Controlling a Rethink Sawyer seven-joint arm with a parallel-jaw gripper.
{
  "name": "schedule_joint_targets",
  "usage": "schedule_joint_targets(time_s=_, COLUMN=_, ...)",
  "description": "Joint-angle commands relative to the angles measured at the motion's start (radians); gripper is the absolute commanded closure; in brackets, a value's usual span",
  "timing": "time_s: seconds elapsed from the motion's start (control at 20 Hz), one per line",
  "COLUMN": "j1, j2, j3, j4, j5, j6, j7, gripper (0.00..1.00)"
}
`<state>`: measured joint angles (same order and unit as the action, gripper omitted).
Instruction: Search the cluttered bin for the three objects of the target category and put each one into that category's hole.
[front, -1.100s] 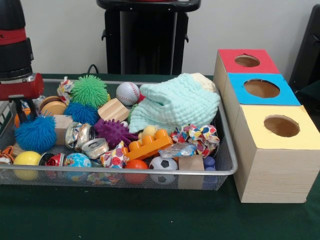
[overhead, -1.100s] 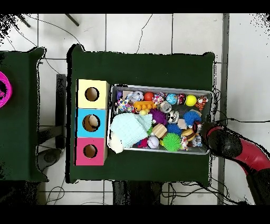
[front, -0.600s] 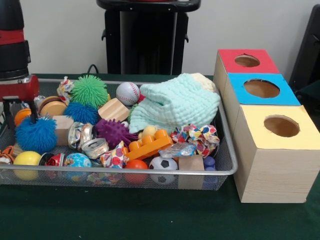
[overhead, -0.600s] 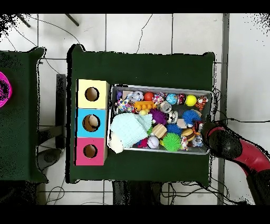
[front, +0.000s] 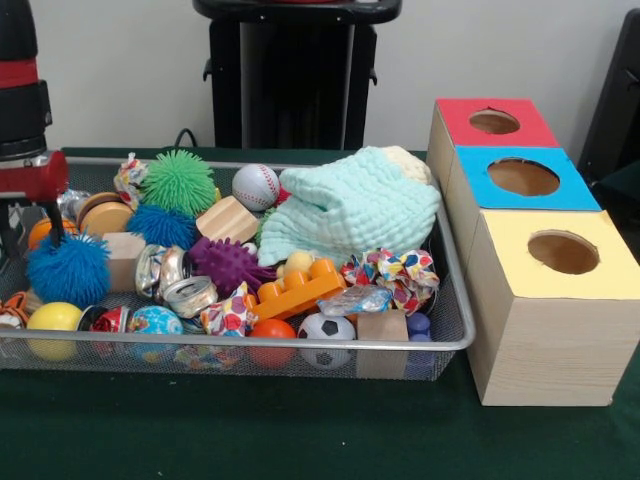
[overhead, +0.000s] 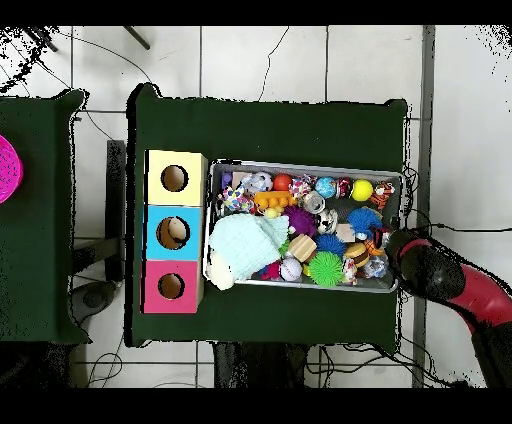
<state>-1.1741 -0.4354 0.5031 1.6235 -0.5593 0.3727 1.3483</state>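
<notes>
Lying heaped across a pile of toys: a mint-green knitted cloth (front: 350, 205). Sitting beside it, a baseball (front: 255, 186) and a green spiky ball (front: 178, 182); resting nearer the front, an orange toy brick (front: 297, 290) and a small soccer ball (front: 327, 333). Standing on the green table (front: 300, 430), blue-topped (front: 522, 178) and yellow-topped (front: 560, 253) boxes.

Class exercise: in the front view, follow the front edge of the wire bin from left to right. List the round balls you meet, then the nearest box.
Yellow ball → globe ball → orange ball → soccer ball → yellow-topped box.
</notes>
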Motion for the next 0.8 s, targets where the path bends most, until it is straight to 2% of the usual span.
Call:
schedule_joint_targets(time_s=0.05, j1=-0.013, j2=0.045, j3=0.036, j4=-0.140, j5=0.039, j6=0.189, j7=-0.085, gripper=0.00)
schedule_joint_targets(time_s=0.4, j1=-0.014, j2=0.027, j3=0.052, j4=-0.152, j5=0.041, j6=0.226, j7=-0.102, gripper=0.00)
schedule_joint_targets(time_s=0.8, j1=0.003, j2=0.044, j3=0.069, j4=-0.206, j5=0.025, j6=0.246, j7=-0.117, gripper=0.00)
